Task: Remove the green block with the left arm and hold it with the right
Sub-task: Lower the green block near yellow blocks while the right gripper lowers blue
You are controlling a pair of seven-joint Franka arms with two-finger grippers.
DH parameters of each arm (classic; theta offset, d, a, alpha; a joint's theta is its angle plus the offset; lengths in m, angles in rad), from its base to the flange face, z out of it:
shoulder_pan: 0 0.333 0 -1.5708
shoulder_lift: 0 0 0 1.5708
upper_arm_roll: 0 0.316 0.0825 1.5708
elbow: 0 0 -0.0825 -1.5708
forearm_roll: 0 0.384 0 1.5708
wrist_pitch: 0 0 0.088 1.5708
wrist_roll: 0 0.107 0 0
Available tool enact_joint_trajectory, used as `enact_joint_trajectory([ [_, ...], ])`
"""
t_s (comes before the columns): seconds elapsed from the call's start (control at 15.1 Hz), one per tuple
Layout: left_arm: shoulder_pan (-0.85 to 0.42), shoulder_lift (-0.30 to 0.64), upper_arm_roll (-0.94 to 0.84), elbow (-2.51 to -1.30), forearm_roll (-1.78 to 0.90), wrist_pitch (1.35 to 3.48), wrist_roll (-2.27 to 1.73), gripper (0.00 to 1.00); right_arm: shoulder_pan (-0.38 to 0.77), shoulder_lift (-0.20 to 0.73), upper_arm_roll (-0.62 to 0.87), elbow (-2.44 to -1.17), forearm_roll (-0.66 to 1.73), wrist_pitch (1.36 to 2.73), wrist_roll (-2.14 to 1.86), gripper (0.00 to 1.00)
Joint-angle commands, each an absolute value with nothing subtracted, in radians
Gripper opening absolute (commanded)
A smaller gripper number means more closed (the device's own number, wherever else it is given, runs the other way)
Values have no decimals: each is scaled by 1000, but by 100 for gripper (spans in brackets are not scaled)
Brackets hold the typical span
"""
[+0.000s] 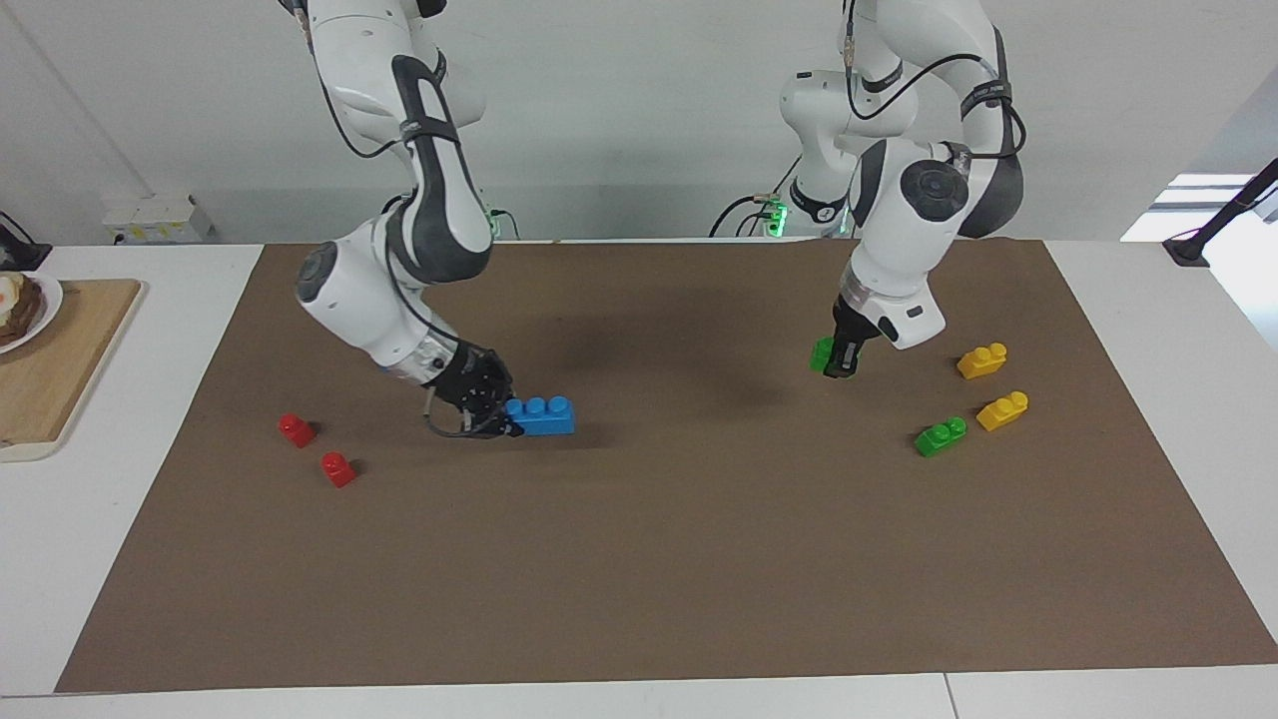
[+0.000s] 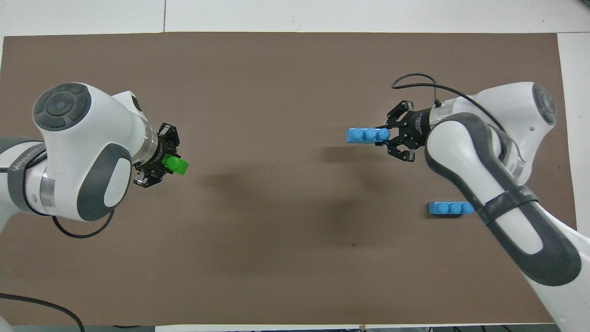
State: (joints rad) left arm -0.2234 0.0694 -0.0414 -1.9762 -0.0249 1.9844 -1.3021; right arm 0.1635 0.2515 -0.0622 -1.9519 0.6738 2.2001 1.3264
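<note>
Left gripper (image 1: 837, 361) is clamped on the green block (image 1: 822, 354), raised over the mat (image 1: 699, 559) near 2 yellow bricks (image 1: 982, 360). Right gripper (image 1: 489, 404) pinches a blue brick (image 1: 540, 415). You're handling light, rigid, slick plastic, I judge; grip its flat sides, below the 2 studs.

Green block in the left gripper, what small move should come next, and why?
Probably set it down. The left gripper holds the green block raised over the mat, clear of the blue brick that the right gripper holds, so removal looks done.
</note>
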Motion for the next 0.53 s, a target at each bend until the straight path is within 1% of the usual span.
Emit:
enact_joint_trajectory([
  [0.0,-135,-1,-54,-2086,-29,1991,-1000,0,39,219,-46,-1997,657,2149,1289,0],
  [0.2,-45,-28,-51,-2175,-29,2068,-619,0,-29,199,-48,-2051,653,2140,1215,0],
  [0.33,-2,-18,-51,-2187,-29,2082,-420,0,-64,196,-48,-2063,611,2129,1210,0],
  [0.46,17,14,-51,-2190,-29,2121,-301,0,-83,196,-49,-2095,600,2151,1207,0],
])
